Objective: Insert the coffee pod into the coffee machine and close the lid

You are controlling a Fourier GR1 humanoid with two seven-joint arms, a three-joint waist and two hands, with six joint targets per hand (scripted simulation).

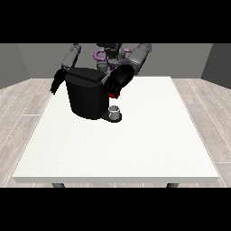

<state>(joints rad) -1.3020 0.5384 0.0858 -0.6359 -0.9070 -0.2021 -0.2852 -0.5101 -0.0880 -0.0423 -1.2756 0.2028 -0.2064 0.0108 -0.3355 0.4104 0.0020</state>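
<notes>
Coffee machine (85, 97) sits far left on the counter (135, 144), cup (115, 112) just right at its base, the view's-right hand (118, 82) hovering above the cup.

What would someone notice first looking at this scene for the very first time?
The black coffee machine stands out against the white table, set at its far side towards the view's left, with a small grey cup on its base. Just above the cup, the hand at the view's right reaches to the machine's top edge, something red showing at its underside. The hand at the view's left hangs beside the machine.
</notes>
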